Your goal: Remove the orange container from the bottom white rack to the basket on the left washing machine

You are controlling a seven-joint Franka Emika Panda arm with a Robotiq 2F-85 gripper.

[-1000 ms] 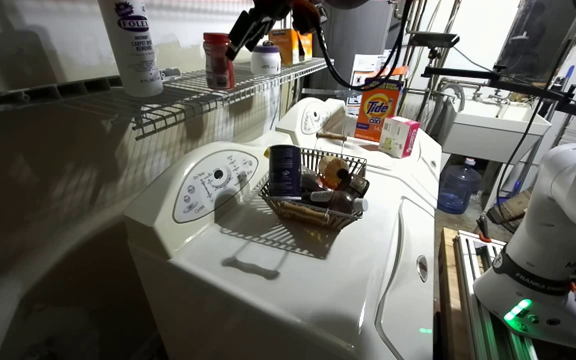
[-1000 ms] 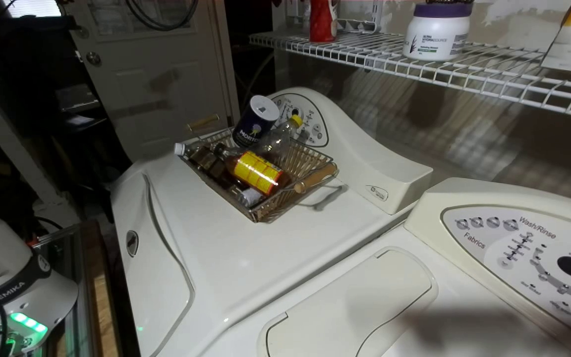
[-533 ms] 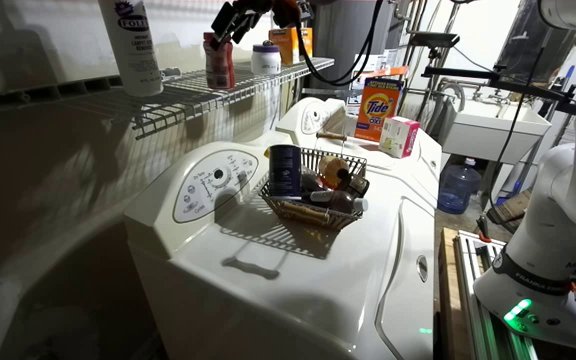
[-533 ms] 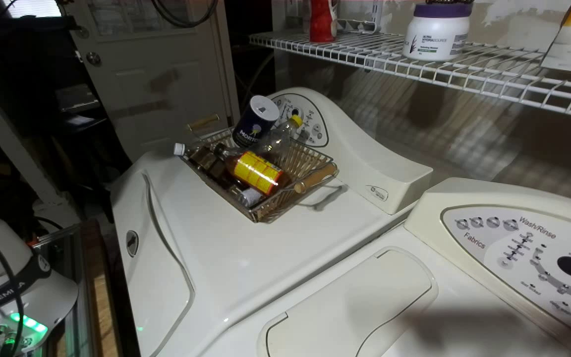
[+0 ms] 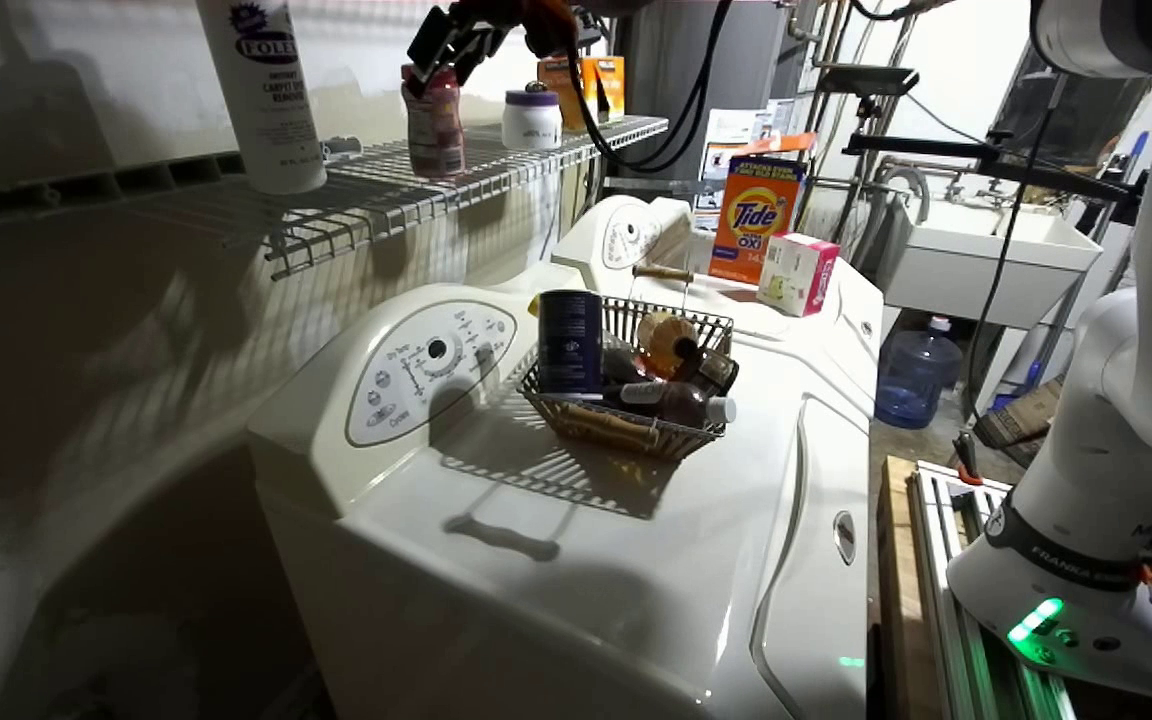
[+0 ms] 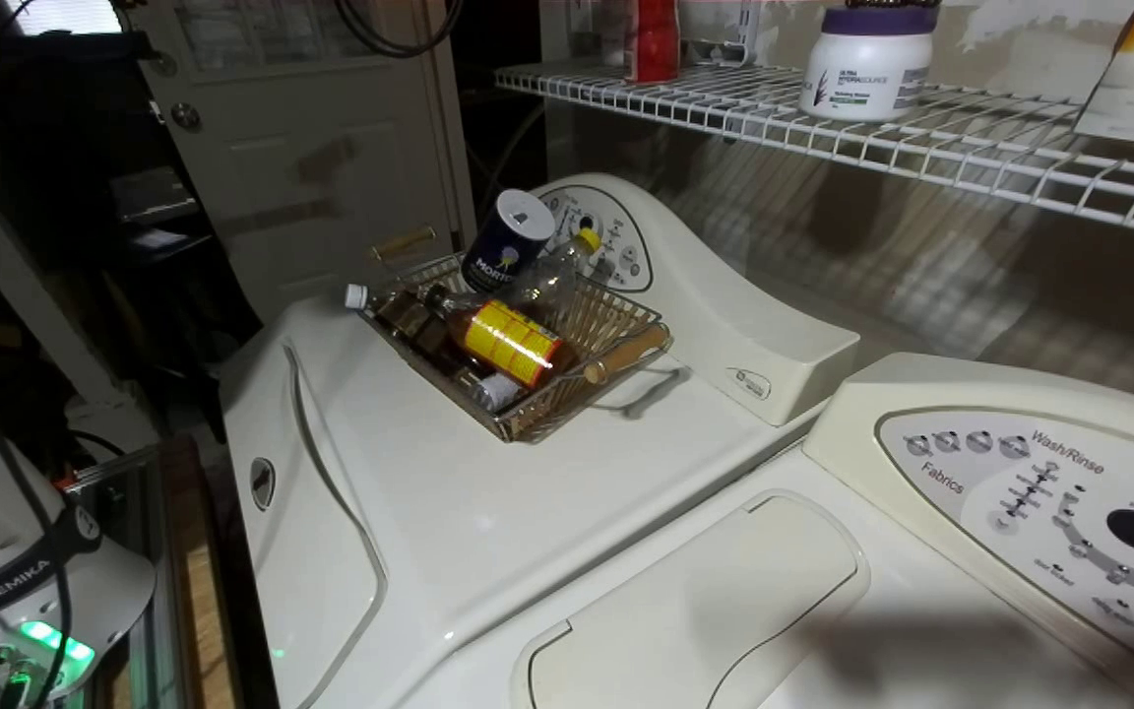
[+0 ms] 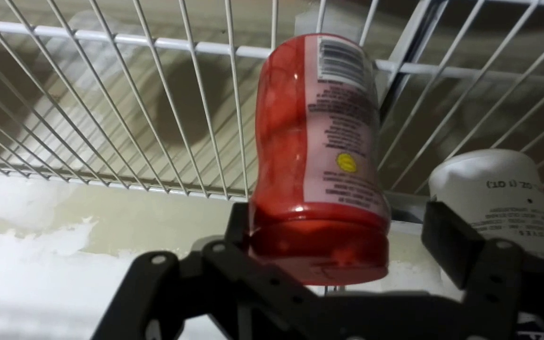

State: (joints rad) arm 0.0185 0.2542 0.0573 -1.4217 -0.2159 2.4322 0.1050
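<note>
The orange container is a red-orange canister [image 5: 436, 135] with a light label, standing on the white wire rack [image 5: 376, 205]. It also shows in an exterior view [image 6: 654, 44], its top cut off, and large in the wrist view [image 7: 319, 127]. My gripper [image 5: 444, 78] is at the container's lid end. In the wrist view the open fingers [image 7: 343, 231] straddle the lid; one finger touches or nearly touches it, the other is clearly apart. The dark wire basket [image 6: 547, 418], holding several bottles and a blue canister, stands on the left washing machine [image 6: 488, 512]. The gripper is out of frame there.
On the rack, a tall white bottle [image 5: 276, 110] stands on one side of the container, also in the wrist view [image 7: 494, 198]. A white jar with purple lid [image 5: 532, 122] and an orange box [image 5: 581, 90] stand on the other. A Tide box [image 5: 756, 215] stands behind the basket.
My gripper has moved left in an exterior view, from beside the container to around its top. The container has shifted and tilted slightly. The basket has not moved.
</note>
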